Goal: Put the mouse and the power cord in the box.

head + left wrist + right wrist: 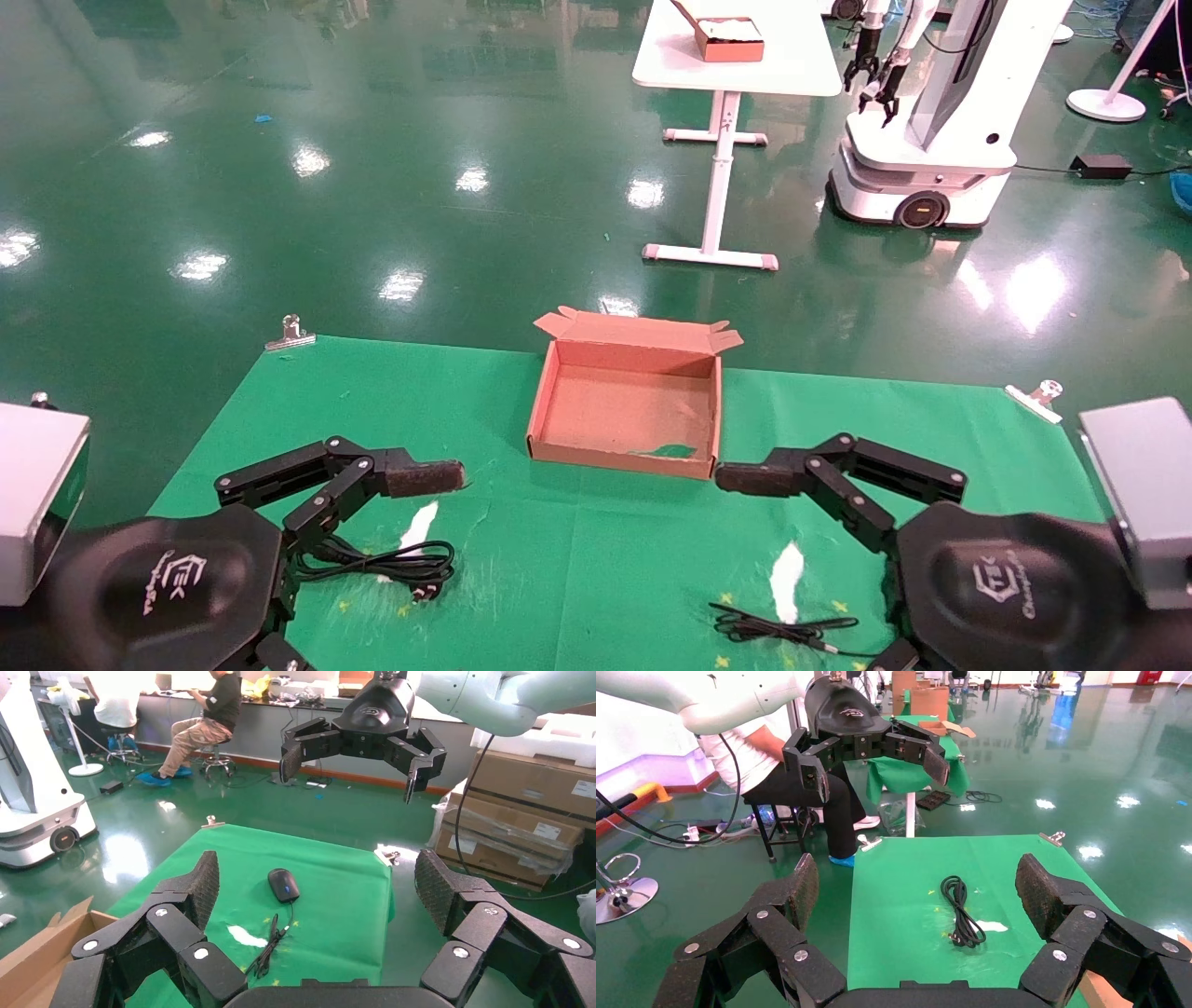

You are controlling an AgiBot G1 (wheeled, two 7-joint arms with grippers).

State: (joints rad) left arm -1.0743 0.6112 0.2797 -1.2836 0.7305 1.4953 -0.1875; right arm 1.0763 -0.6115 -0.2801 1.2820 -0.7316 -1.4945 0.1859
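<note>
Below the left hand (438,477), fingers apart, lies the power cord (391,563); right hand (745,477) also spread

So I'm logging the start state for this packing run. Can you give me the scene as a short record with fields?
box: brown cardboard box, open, nothing in it, at the far middle of the green cloth
mouse: black mouse on the cloth, on the robot's right, thin cable trailing from it
power cord: coiled cord on the cloth, on the robot's left, plug at one end
left pincer: open, above the cloth near the cord, holding nothing
right pincer: open, close to the box's near right corner, holding nothing
task state: neither item boxed yet
</note>
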